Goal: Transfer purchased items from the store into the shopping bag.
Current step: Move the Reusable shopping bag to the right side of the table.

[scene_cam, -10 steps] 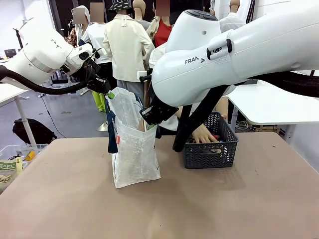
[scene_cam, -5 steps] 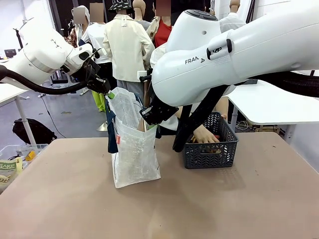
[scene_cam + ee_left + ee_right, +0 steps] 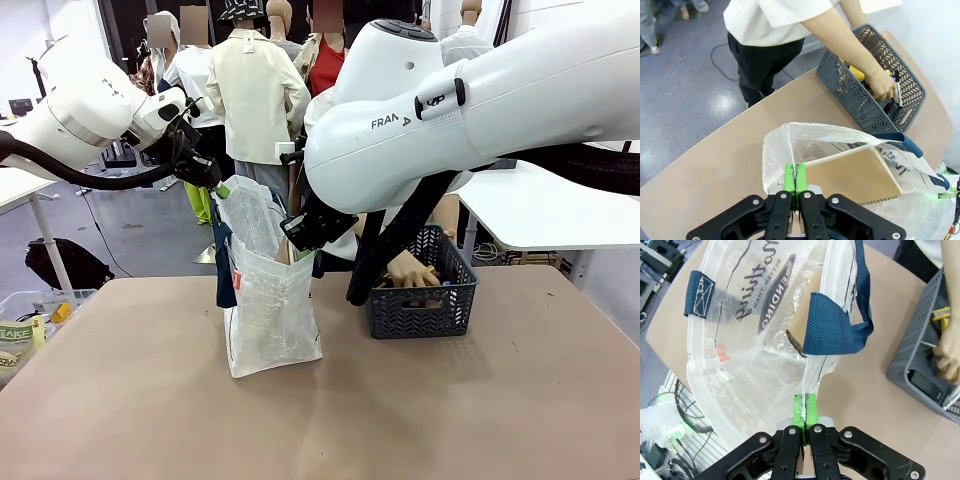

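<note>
The translucent shopping bag (image 3: 270, 320) stands upright on the table, left of centre, with its mouth held open. My left gripper (image 3: 216, 186) is shut on the bag's left rim, its green pads (image 3: 790, 176) pinching the plastic. My right gripper (image 3: 804, 409) is shut on the opposite rim below a dark blue handle (image 3: 832, 327). A pale tan spiral notebook (image 3: 855, 177) leans inside the bag. The person's hand (image 3: 412, 268) reaches into the dark grey basket (image 3: 420, 310), among purchased items that include a yellow one (image 3: 856, 72).
The basket (image 3: 837, 82) sits right of the bag on the brown table (image 3: 450, 420). My right arm's large white link (image 3: 470, 110) spans the upper right. A clear bin (image 3: 30, 315) with goods sits off the table's left edge. The person stands at the far side.
The person's hand has shifted a little inside the basket, and a yellow and a blue item now show beside it. Both arms and the bag have stayed still.
</note>
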Controlling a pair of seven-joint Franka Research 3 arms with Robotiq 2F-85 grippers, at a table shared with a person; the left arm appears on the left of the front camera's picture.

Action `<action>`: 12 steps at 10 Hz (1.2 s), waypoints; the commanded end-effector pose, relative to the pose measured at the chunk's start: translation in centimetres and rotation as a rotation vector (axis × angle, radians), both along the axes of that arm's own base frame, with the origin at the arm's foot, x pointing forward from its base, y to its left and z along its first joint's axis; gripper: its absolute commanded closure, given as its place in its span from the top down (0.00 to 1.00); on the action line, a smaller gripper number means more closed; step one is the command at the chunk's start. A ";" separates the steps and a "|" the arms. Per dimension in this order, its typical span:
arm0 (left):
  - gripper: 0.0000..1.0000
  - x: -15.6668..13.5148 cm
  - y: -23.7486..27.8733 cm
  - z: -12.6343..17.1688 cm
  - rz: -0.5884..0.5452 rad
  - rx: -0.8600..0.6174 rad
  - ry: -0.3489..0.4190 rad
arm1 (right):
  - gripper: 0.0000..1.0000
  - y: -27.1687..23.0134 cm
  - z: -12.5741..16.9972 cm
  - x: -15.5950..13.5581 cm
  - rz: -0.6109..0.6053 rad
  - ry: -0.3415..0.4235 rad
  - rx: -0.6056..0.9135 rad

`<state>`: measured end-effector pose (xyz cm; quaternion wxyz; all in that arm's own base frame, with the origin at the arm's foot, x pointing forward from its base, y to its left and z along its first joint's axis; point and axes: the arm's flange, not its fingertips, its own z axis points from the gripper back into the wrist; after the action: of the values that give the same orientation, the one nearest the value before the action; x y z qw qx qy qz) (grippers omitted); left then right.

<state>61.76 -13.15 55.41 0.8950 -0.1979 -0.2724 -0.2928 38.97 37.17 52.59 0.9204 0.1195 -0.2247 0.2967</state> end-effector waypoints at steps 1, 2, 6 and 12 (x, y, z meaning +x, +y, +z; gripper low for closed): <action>0.00 0.0 0.2 0.1 0.003 -0.002 -0.001 | 0.00 -0.1 0.1 0.0 0.007 -0.007 -0.004; 0.00 0.0 0.2 0.1 0.003 -0.002 -0.001 | 0.00 -0.1 0.1 0.0 0.007 -0.007 -0.004; 0.00 0.0 0.2 0.1 0.003 -0.002 -0.001 | 0.00 -0.1 0.1 0.0 0.007 -0.007 -0.004; 0.00 0.0 0.2 0.1 0.003 -0.002 -0.001 | 0.00 -0.1 0.1 0.0 0.007 -0.007 -0.004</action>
<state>61.76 -13.15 55.41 0.8950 -0.1979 -0.2724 -0.2928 38.97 37.17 52.59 0.9204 0.1195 -0.2247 0.2967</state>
